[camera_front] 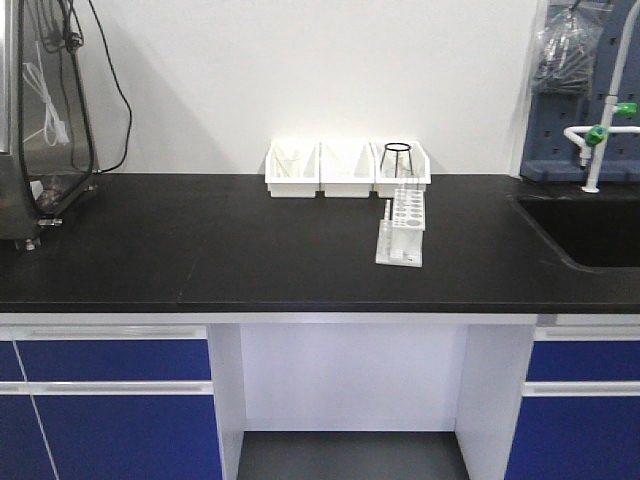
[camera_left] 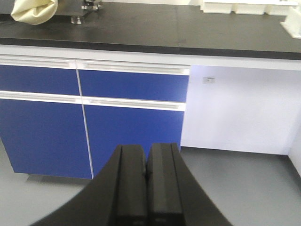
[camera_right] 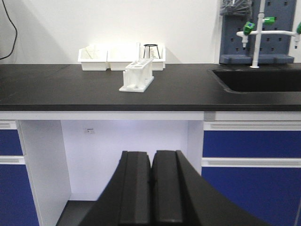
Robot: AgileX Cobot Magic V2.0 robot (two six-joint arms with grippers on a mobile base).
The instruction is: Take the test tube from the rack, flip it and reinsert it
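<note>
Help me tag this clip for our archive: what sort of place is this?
Most likely a laboratory: a long black bench top carries a white test-tube rack, a sink is set into it with a green-handled tap, and a blue pegboard hangs on the wall behind.

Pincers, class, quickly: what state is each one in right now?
Left pincer: closed, holding nothing.
Right pincer: closed, holding nothing.
</note>
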